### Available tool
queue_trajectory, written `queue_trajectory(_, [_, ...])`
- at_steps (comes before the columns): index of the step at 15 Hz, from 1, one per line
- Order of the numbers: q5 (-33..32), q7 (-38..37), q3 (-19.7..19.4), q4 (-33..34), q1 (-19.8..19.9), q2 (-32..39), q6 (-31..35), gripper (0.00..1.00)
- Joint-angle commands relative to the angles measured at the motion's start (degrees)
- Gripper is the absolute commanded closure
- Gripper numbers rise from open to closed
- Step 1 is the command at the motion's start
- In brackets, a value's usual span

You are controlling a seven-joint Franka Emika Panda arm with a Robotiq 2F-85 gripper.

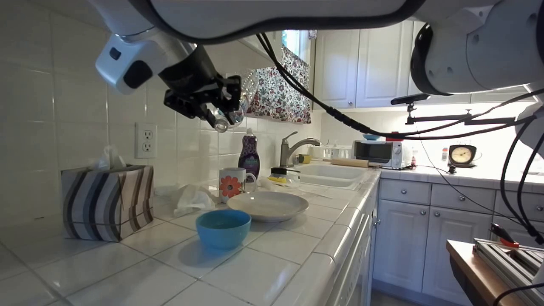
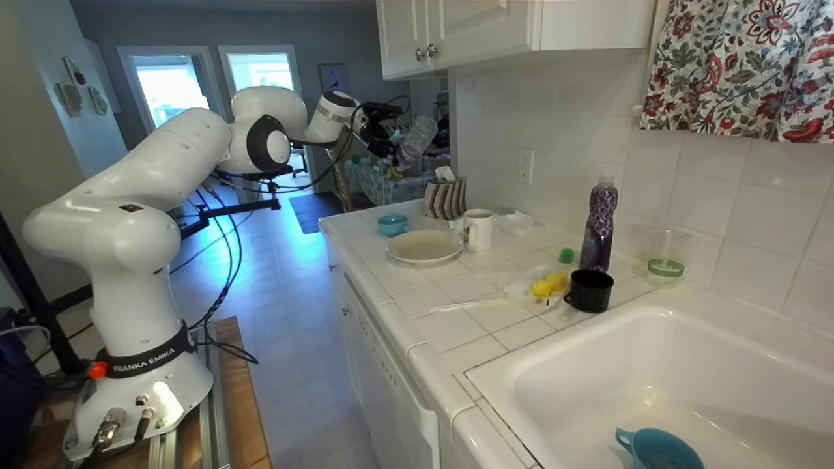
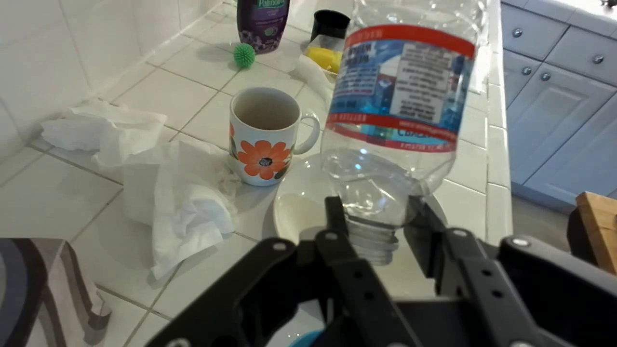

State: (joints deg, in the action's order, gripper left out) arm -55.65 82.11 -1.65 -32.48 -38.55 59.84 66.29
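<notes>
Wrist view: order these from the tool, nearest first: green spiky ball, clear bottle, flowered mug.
1. Clear bottle, held by its neck.
2. Flowered mug, on the counter, left of centre in frame.
3. Green spiky ball, farther back, near the dish soap.

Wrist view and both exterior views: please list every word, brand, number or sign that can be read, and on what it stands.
"FRANKA EMIKA": on the robot's black base band.
"Palmolive": on the purple bottle, in the wrist view.
Too blurred or small to read: the inverted print on the clear bottle, the purple bottle's smaller print, marks on the round dial.
</notes>
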Motion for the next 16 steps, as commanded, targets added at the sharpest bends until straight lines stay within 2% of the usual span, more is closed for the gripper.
queue_trajectory(1, [0.8,-3.3,-0.4,3.0,-0.4,1.6,2.7,0.89])
queue_trajectory(8, [1.4,-12.8,-0.5,4.0,-2.2,3.3,9.3,0.89])
queue_trajectory(9, [1.8,-15.4,-0.4,4.2,-2.4,3.7,10.1,0.89])
queue_trajectory(10, [1.3,-18.9,0.7,1.4,-2.2,2.4,11.6,0.89])
queue_trajectory(16, [1.2,-39.3,2.0,0.0,-1.9,3.4,20.0,0.89])
